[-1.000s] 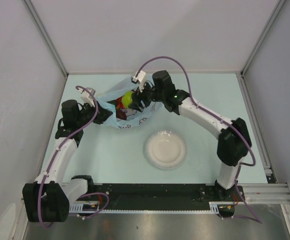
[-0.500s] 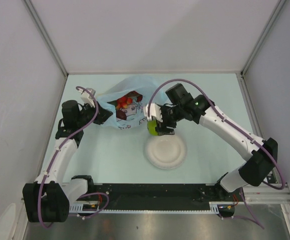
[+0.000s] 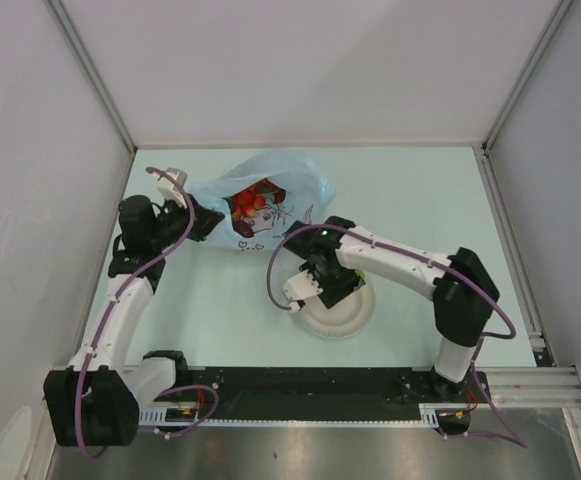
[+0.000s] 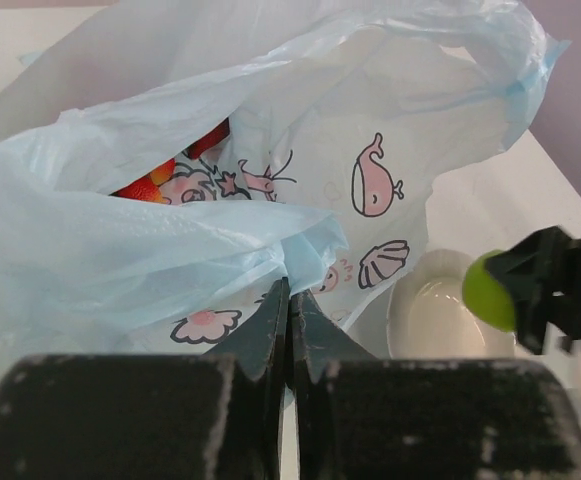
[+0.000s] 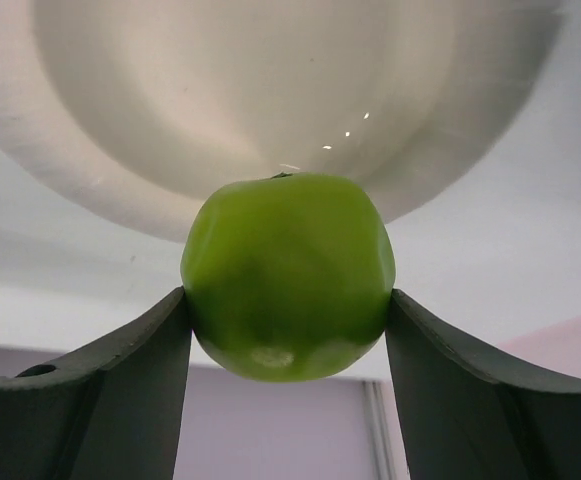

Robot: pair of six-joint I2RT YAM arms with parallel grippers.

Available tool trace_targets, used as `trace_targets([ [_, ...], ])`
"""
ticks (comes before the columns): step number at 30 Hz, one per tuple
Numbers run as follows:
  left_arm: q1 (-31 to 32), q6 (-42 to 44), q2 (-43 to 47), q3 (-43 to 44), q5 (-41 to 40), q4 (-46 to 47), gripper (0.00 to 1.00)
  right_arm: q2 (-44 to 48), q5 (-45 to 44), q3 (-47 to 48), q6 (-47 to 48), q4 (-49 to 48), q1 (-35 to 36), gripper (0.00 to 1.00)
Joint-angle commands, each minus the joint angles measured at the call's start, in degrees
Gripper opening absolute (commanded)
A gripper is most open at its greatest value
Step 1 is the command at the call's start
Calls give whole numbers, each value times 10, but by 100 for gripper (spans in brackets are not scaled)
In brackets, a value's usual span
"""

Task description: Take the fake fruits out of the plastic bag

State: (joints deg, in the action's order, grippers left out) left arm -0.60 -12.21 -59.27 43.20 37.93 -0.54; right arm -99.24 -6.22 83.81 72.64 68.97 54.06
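Note:
The light-blue plastic bag (image 3: 270,180) lies at the back left of the table, and red fake fruits (image 3: 253,203) show through its mouth. My left gripper (image 3: 210,222) is shut on a fold of the bag's edge (image 4: 305,245); red fruits (image 4: 145,186) peek out inside. My right gripper (image 5: 288,300) is shut on a green apple (image 5: 288,275) just above the white plate (image 5: 290,90). The left wrist view shows the apple (image 4: 488,290) beside the plate (image 4: 425,320). From above, the right gripper (image 3: 320,296) hides the apple.
The round white plate (image 3: 355,312) sits on the pale green table in front of the bag. Grey walls enclose the table on three sides. A black rail with the arm bases runs along the near edge.
My right arm has carried the green apple out of the bag's mouth and swung it forward and down over the plate. The left gripper has kept its hold on the bag.

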Motion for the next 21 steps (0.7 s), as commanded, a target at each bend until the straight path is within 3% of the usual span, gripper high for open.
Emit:
trace_targets([
  [1, 2, -17, 25, 14, 20, 40, 6, -58, -170, 7, -41, 41, 21, 25],
  [7, 2, -23, 56, -13, 14, 48, 6, -118, -208, 27, -99, 69, 31, 23],
  [12, 2, -26, 71, -26, 15, 48, 6, -132, -175, 37, -116, 91, 47, 26],
  [15, 2, -26, 75, -28, 14, 45, 6, -142, -157, 47, -137, 107, 50, 35],
  [21, 1, -31, 82, -29, 15, 42, 6, -152, -88, 84, -178, 126, 51, 72],
])
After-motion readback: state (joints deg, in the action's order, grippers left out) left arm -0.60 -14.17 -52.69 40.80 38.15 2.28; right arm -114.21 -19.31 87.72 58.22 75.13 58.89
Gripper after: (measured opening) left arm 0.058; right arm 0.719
